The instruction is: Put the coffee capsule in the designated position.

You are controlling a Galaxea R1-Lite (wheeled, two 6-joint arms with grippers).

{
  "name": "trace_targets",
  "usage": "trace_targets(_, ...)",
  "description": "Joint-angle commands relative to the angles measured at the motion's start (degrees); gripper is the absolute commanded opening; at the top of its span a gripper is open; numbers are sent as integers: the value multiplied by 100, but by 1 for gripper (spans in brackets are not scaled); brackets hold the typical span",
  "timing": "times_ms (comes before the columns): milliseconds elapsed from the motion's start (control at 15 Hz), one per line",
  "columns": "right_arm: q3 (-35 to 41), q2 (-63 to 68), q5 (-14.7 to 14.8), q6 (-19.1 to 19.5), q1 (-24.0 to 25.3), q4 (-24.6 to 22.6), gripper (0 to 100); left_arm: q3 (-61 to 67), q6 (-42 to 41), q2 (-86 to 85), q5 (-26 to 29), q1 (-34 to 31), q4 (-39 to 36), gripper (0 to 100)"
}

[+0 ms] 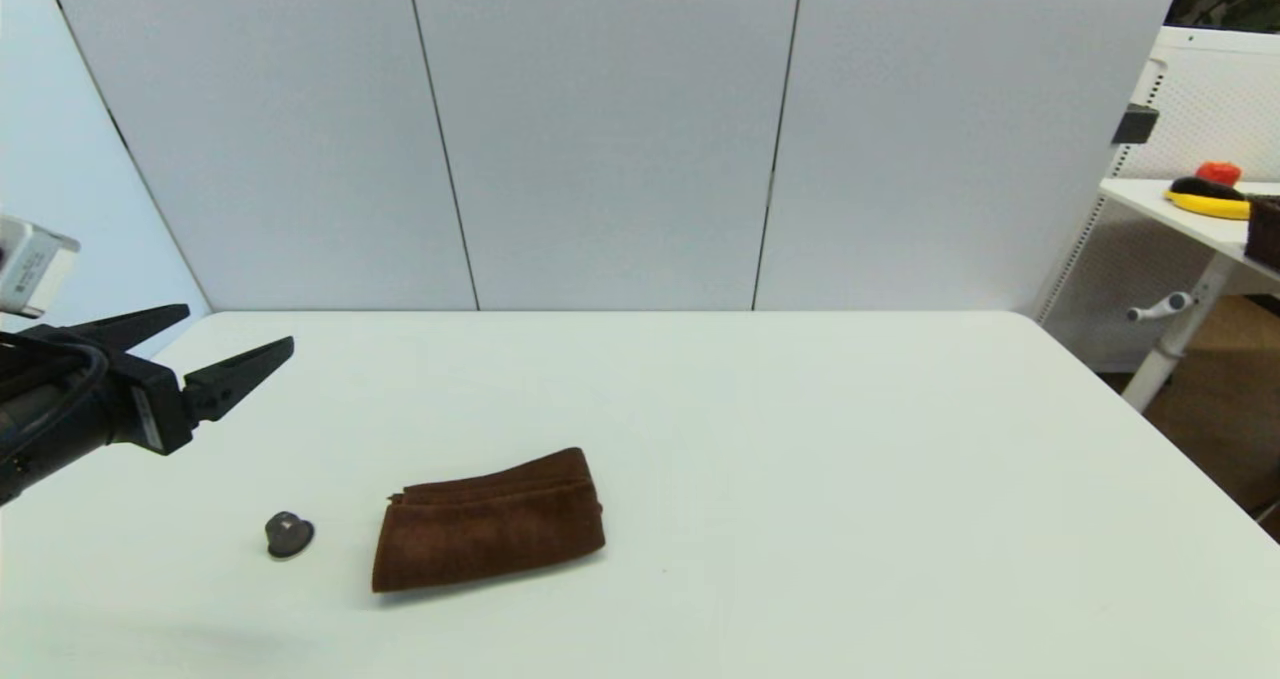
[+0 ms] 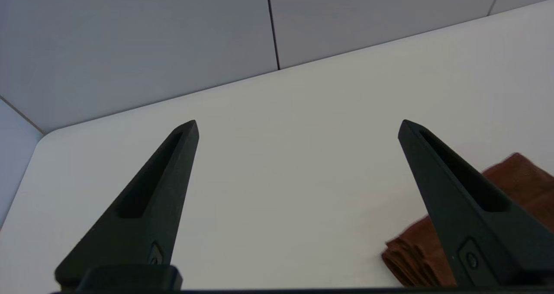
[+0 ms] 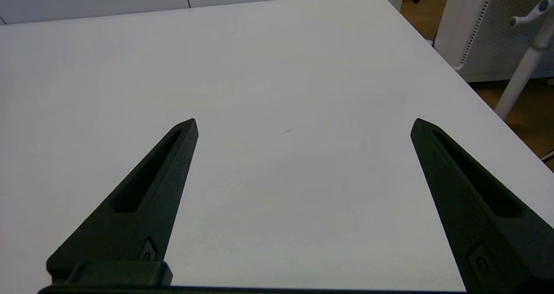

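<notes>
Only part of the left arm shows in the head view: it enters from the left edge of the frame, its black two-fingered left gripper (image 1: 240,334) held above the white table (image 1: 800,459) in the middle left, its fingers spread wide with nothing between them. The arm's rear is cut off by the frame edge. The right arm does not appear in the head view at all; its own wrist camera shows the right gripper (image 3: 303,123), likewise spread apart and empty, over bare white tabletop.

One small dark grey, slightly shiny dome-shaped coffee capsule (image 1: 289,534) with a flat rim sits on the table in the lower left of the head view, below the left gripper's tips and well apart from them. It is too small to make out which way up it lies. Neither wrist view shows it.

One folded brown cloth towel (image 1: 490,534) lies just right of the capsule, near but not touching it. In the left wrist view the towel (image 2: 523,177) is partly hidden behind one finger and cut off at the lower right corner.

At the far right edge, a second white table carries a yellow, black and red item (image 1: 1208,191), too small and cropped to identify.
</notes>
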State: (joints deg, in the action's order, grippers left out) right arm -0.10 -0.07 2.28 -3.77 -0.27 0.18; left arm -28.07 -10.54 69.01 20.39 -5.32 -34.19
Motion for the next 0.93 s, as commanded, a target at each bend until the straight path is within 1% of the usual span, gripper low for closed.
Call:
trace_targets(67, 1, 7, 1, -1, 0, -1, 100, -14, 123, -1768, 17, 22, 1266, 100)
trace_targets(200, 1, 7, 1, -1, 0, -1, 100, 127, 246, -2357, -9, 241, 1460, 100)
trace_targets(333, 1, -10, 1, -1, 0, -1, 100, 329, 369, -2999, -88, 303, 1750, 100)
trace_targets(533, 1, 7, 1, -1, 0, -1, 100, 707, 369, -4027, -598, 628, 2303, 100)
trace_targets(667, 1, 7, 1, -1, 0, -1, 100, 1234, 378, -4581, -871, 822, 2268, 100)
trace_targets(867, 1, 7, 1, -1, 0, -1, 100, 2034, 483, -5293, -1574, 971, 2207, 100)
trace_targets(933, 1, 7, 1, -1, 0, -9, 100, 2315, 474, -5275, -1697, 971, 1917, 100)
